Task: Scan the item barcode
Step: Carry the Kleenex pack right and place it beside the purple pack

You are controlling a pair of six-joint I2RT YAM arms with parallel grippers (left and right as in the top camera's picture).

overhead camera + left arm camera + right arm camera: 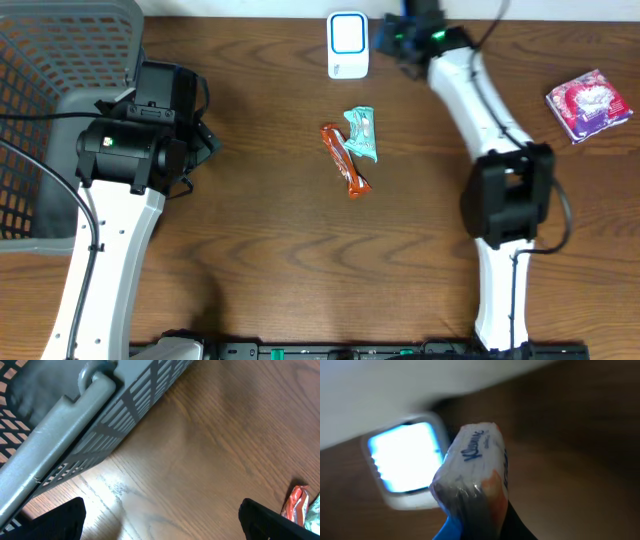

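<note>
My right gripper is shut on a white Kleenex tissue pack, the item, gripped by its lower end. The pack is held up just right of the white barcode scanner, whose window glows pale blue. From overhead the scanner stands at the table's far edge, with the right gripper close to its right side. The pack itself is hidden there. My left gripper hangs open over bare wood beside the basket, nothing between its fingers.
A grey mesh basket fills the far left corner, its wall close to the left gripper. An orange snack bar and a teal packet lie mid-table. A pink packet lies at the far right.
</note>
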